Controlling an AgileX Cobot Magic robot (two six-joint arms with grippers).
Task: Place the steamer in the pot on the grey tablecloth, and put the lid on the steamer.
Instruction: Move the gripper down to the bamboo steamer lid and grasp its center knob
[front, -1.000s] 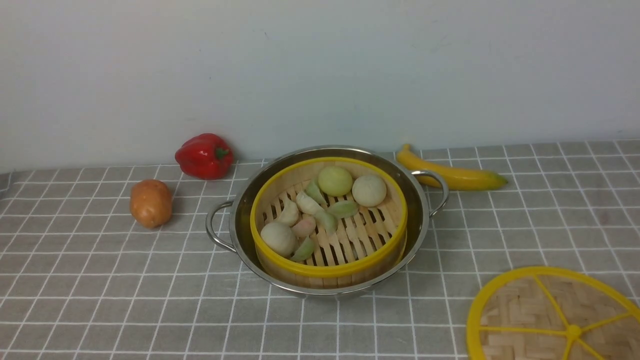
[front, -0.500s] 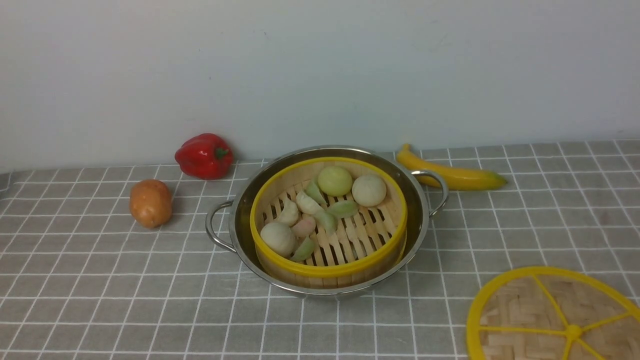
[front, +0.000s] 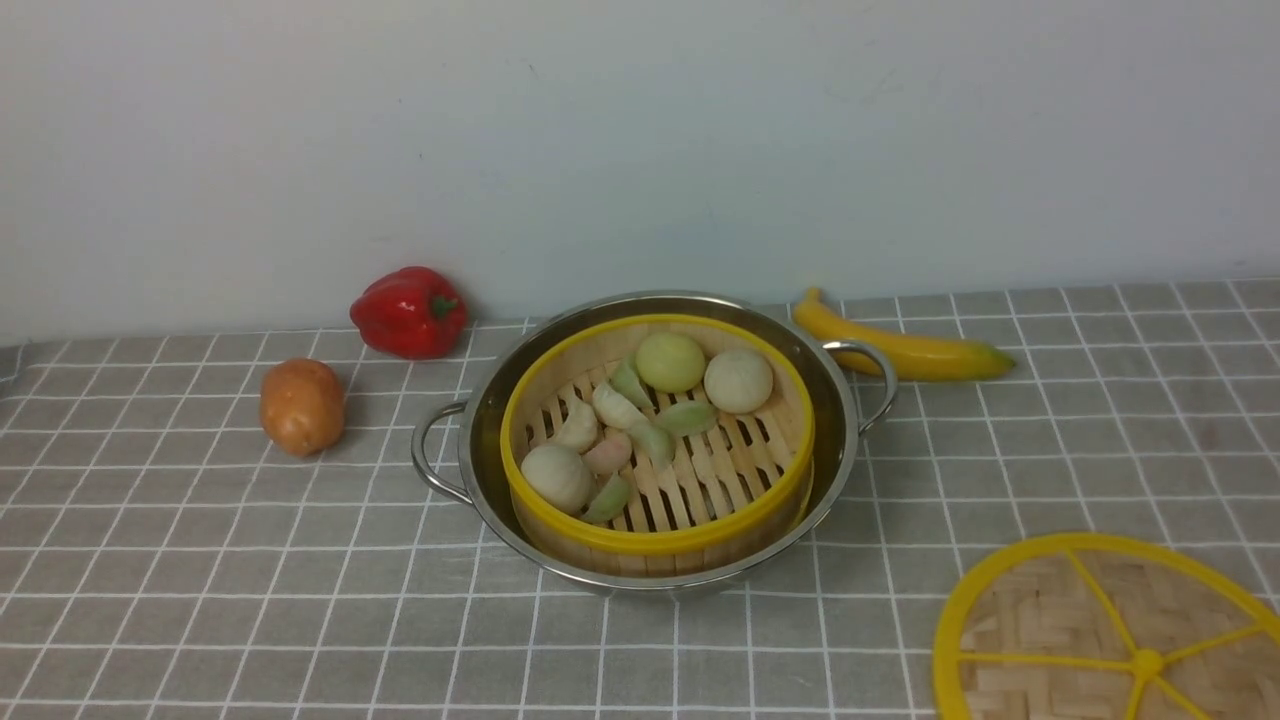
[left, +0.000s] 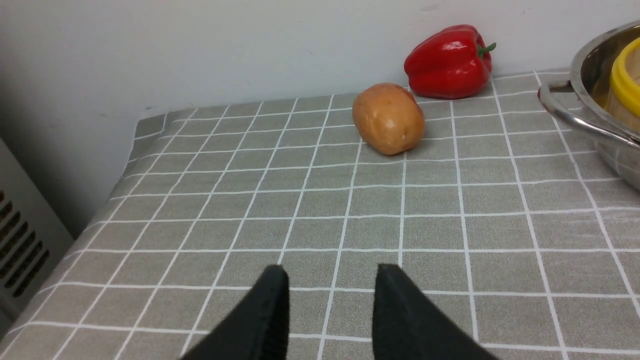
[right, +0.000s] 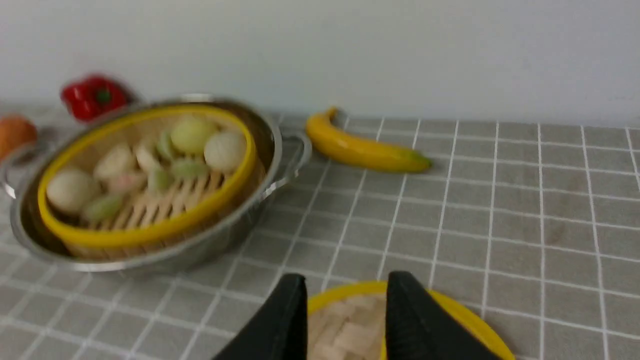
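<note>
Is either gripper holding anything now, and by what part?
Nothing is held: left gripper open over the grey tablecloth; right gripper open above the lid.

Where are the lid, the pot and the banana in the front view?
lid (front: 1100, 632): front view, woven bamboo panel near its middle.
pot (front: 486, 425): front view, steel inner wall on its left side.
banana (front: 905, 350): front view, middle of its yellow body.

Staged test table: grey tablecloth (front: 200, 560) against plain wall (front: 640, 120).

Tablecloth (front: 200, 560): pot (front: 484, 440), lid (front: 1050, 620), potato (front: 301, 405), pepper (front: 408, 311), banana (front: 905, 350)
</note>
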